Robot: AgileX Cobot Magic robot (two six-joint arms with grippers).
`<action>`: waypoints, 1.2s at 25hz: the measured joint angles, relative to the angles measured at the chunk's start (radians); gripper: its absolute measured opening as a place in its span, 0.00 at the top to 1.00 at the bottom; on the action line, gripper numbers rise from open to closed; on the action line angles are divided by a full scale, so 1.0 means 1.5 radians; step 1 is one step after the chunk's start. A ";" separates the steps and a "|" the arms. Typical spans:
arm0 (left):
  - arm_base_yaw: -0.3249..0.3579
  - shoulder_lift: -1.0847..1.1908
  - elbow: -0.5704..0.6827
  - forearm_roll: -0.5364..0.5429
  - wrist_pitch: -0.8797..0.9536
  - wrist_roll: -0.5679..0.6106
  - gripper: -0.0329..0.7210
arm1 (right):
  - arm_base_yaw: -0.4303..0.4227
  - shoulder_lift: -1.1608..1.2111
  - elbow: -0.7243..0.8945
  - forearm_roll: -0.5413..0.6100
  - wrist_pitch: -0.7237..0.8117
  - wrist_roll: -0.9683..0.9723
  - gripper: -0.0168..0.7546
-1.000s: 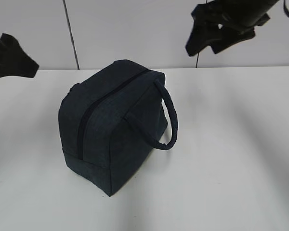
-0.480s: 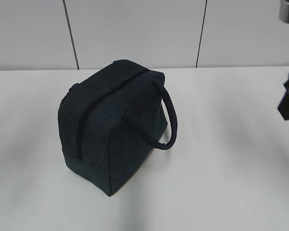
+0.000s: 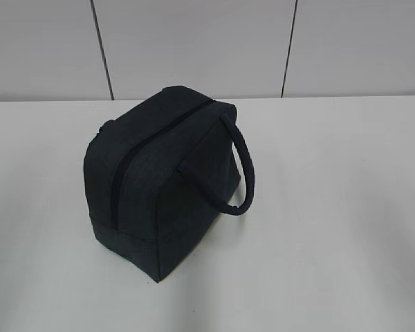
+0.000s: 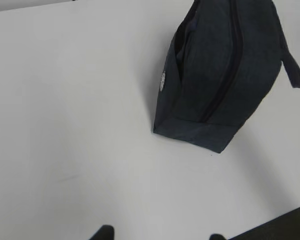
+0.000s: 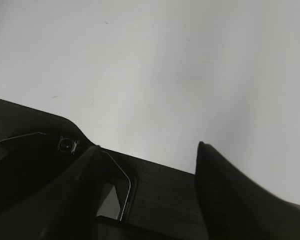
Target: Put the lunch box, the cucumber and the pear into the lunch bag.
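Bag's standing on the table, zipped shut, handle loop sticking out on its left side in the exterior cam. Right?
Not quite. In the exterior view the lunch bag stands on the table with its zipper closed, but the handle loop sticks out on its right side, not the left.

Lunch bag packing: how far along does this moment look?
Apparently finished: the lunch bag stands alone on the table with its zipper closed; lunch box, cucumber and pear are nowhere visible. Nothing in hand; the left gripper is open and empty.
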 joint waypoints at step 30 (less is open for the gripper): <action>0.001 -0.301 0.127 -0.004 -0.010 -0.003 0.54 | 0.000 -0.472 0.167 -0.043 -0.053 -0.006 0.38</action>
